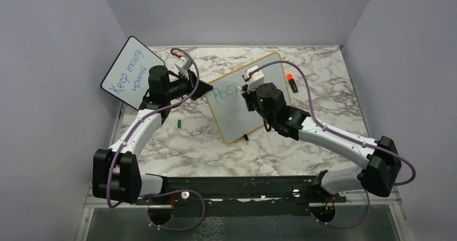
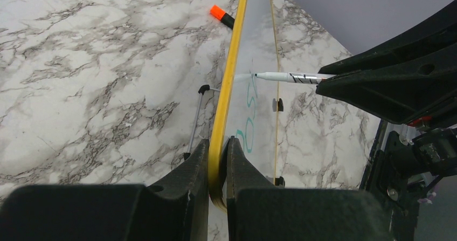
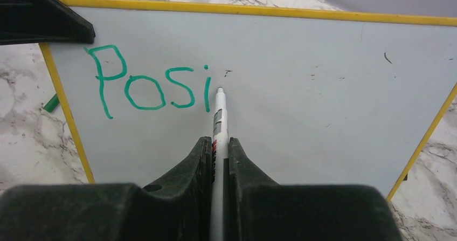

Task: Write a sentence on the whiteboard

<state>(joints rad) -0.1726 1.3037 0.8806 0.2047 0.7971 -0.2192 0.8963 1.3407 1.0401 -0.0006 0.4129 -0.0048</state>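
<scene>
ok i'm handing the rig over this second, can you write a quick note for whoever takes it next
Left gripper: shut on the yellow frame of the whiteboard, steadying it.
Right gripper: shut on the marker, with the tip at the board just right of the "i".
Done: the sentence reads "Posi" in green.
Left: the rest of that word and the rest of the sentence.
Also on the table: a green cap left of the board and an orange-capped marker to its right.
</scene>
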